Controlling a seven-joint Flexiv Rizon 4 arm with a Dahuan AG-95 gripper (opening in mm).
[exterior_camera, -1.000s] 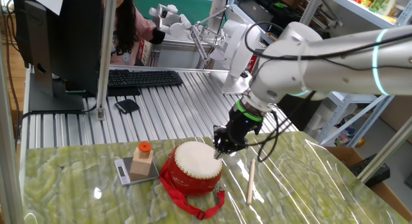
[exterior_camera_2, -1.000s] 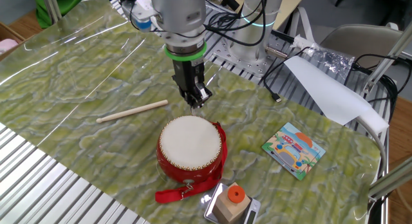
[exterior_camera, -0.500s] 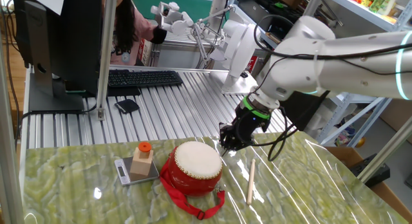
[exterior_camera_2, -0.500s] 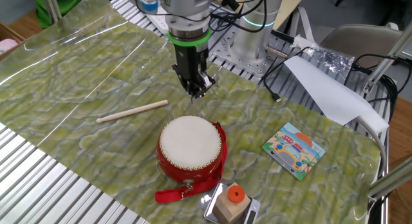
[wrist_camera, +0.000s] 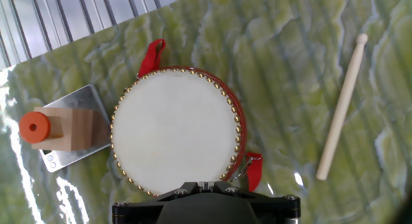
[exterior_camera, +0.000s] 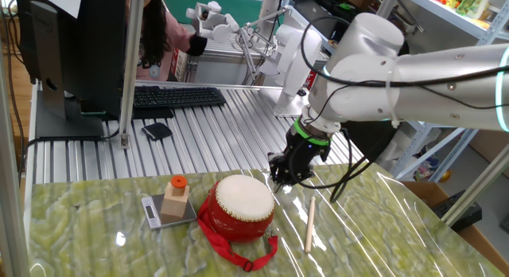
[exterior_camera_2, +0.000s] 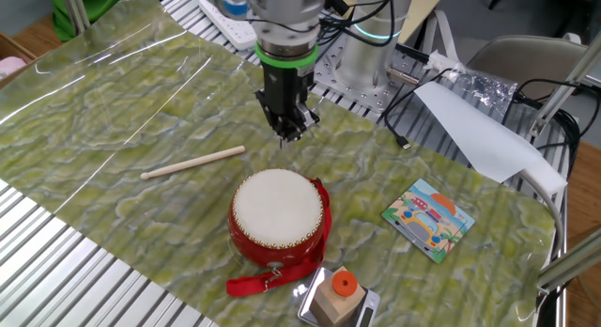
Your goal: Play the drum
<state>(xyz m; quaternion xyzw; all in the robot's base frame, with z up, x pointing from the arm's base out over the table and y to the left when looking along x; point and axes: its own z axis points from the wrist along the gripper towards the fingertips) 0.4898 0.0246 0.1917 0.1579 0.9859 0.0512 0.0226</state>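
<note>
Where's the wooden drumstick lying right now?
In the hand view, the thin pale wooden drumstick lies flat on the green marbled tabletop, right of the red drum with the cream skin, apart from it.

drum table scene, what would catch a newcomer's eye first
The red drum with its cream skin stands mid-table on the green marbled cover, its strap trailing beside it. Above its far edge in the other fixed view hangs the gripper, shut and empty, pointing down, while a wooden drumstick lies loose on the table, apart from both. Beside the drum, a wooden block with an orange cap sits on a small scale.
</note>
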